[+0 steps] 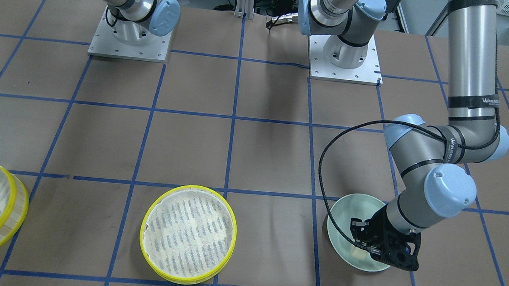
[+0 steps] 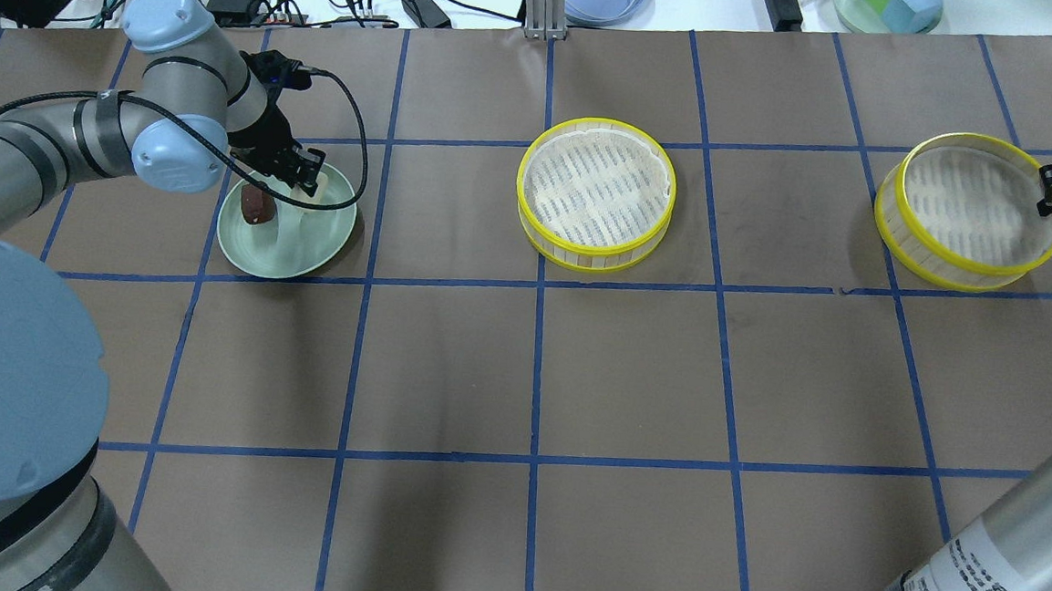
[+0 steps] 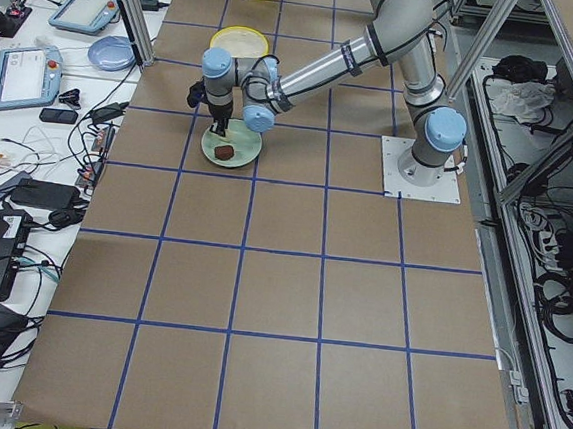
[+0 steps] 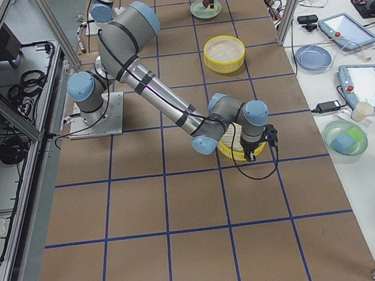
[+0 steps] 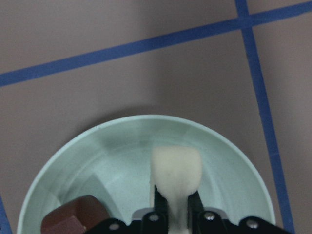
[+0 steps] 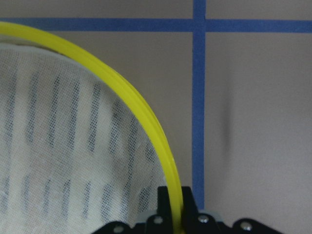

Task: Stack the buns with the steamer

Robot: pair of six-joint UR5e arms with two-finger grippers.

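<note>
Left tool (image 5: 176, 196) pinches cream bun (image 5: 176, 168), right tool (image 6: 175, 197) clamps steamer tier (image 6: 122, 92); arm label (image 2: 984, 568) reads "UNIVERSAL ROBOTS".

— How is your light?
— Bright and even, from above. Only soft grey smears of shadow lie on the counter (image 1: 262, 162), with no hard edges.
— Glare?
— Hardly any. There is a pale sheen on the plate (image 5: 107, 151), and both wrist views look dimmer and greyer than the rest.
— Focus?
— My left pincer (image 5: 176, 195) is blurred at the bottom edge, and the bun (image 5: 176, 165) it grips is a little soft. My right pincer (image 6: 175, 195) is just as blurred, though the steamer (image 6: 146, 114) weave further off reads clearly.
</note>
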